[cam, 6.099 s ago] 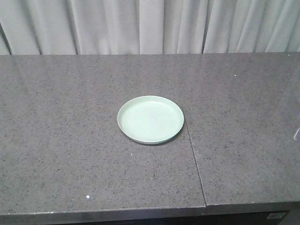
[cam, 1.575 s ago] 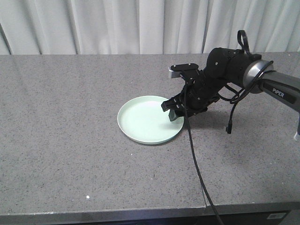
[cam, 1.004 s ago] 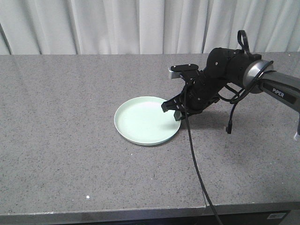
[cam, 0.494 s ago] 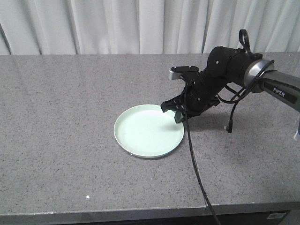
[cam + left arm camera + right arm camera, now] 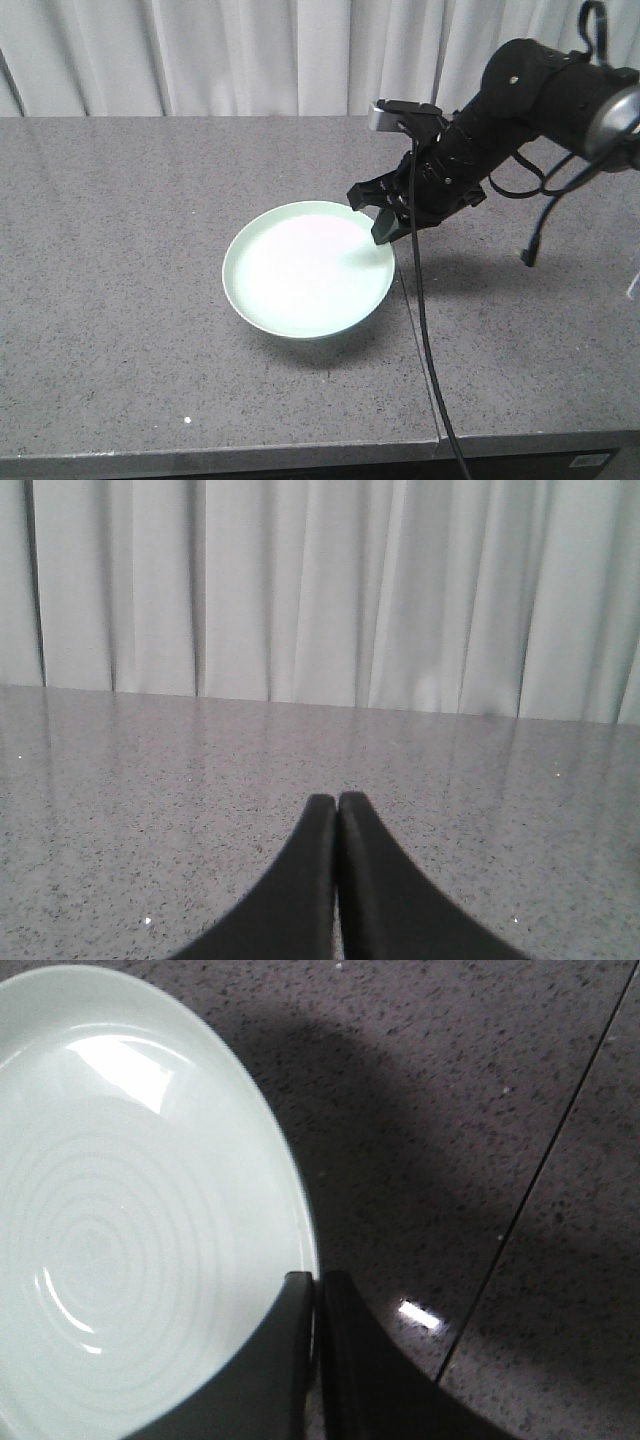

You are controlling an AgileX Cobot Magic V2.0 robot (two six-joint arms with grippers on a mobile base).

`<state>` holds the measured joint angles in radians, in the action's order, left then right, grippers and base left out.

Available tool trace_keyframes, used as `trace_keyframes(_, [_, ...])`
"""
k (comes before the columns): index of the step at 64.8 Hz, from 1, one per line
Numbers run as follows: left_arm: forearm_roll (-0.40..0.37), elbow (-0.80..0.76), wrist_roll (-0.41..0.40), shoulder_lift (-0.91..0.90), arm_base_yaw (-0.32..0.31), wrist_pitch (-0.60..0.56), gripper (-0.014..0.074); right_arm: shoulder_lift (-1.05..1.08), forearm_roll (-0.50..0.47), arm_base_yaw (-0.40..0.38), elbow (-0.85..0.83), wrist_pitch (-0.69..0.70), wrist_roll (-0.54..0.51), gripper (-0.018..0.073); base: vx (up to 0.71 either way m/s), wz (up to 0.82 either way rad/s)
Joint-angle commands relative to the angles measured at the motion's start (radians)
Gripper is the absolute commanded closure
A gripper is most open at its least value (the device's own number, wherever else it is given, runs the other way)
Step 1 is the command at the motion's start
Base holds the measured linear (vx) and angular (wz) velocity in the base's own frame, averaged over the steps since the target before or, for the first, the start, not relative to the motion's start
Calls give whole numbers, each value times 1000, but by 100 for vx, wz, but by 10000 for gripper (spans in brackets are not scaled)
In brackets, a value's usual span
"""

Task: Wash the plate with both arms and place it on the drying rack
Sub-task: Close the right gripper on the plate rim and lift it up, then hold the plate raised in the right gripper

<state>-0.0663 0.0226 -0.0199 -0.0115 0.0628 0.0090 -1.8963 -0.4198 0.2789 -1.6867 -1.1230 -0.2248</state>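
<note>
exterior front-facing view: the right gripper (image 5: 385, 212) is clenched on the right rim of the plate (image 5: 305, 270). the plate hangs tilted just above the middle of the worktop (image 5: 120, 250), beside its seam (image 5: 425, 370), with a shadow beneath it. the right wrist view shows the jaws pinching that rim. the left gripper (image 5: 336, 805) is pressed closed on nothing, facing the curtain (image 5: 300, 580). the pick-up looks done; washing with both arms and racking remain, and no drying rack is in view.
</note>
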Motion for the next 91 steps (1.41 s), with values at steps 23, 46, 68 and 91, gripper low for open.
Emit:
trace_keyframes(23, [-2,-29,-8,-14,1,-71,603,327,-178,-1,260,65,-117,562,0,0])
trace_keyframes(46, [-2,-29,-8,-14,1,-71,603,436,-209,-1,436,86,-167,562,0,0])
trace_keyframes(68, [-2,-29,-8,-14,1,-71,603,507,-277,-1,476,121,-229,562,0,0])
trace_keyframes(91, [-2,-29,-8,-14,1,-71,603,510,-276,-2,476,122,-229,561,0,0])
